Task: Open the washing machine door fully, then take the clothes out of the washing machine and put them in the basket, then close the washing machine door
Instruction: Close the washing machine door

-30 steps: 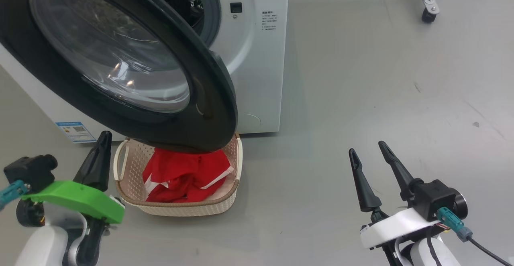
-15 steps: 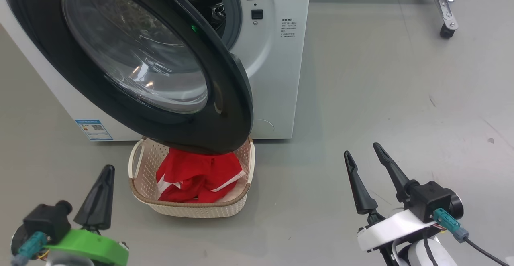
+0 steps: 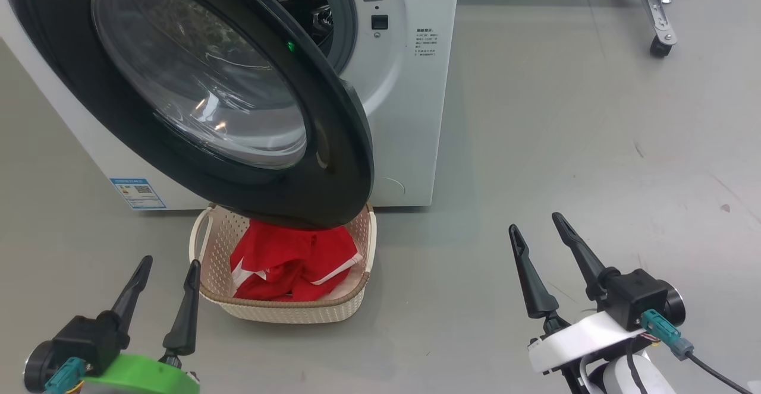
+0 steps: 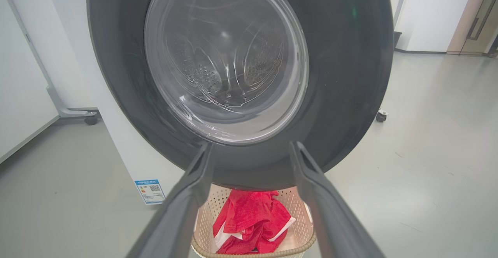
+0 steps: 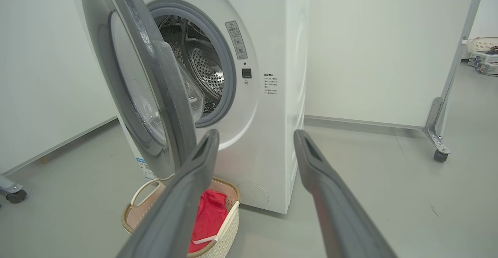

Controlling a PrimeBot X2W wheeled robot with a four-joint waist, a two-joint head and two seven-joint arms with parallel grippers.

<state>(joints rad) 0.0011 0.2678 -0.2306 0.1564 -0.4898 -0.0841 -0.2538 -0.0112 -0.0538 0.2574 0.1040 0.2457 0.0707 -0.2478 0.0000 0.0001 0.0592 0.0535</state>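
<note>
Left gripper (image 3: 169,262) springing open from shut, empty | right gripper (image 3: 535,223) gaping, empty | clothes (image 3: 285,263) lying in basket (image 3: 285,309) | door (image 3: 336,162) awaiting closing

The door (image 3: 238,103) stands swung out over the basket (image 3: 285,314), roofing its rear half; only the front is reachable from above. Right of the door's edge a narrow gap leads to the drum (image 3: 309,5). The floor (image 3: 535,144) beyond gives passage.
</note>
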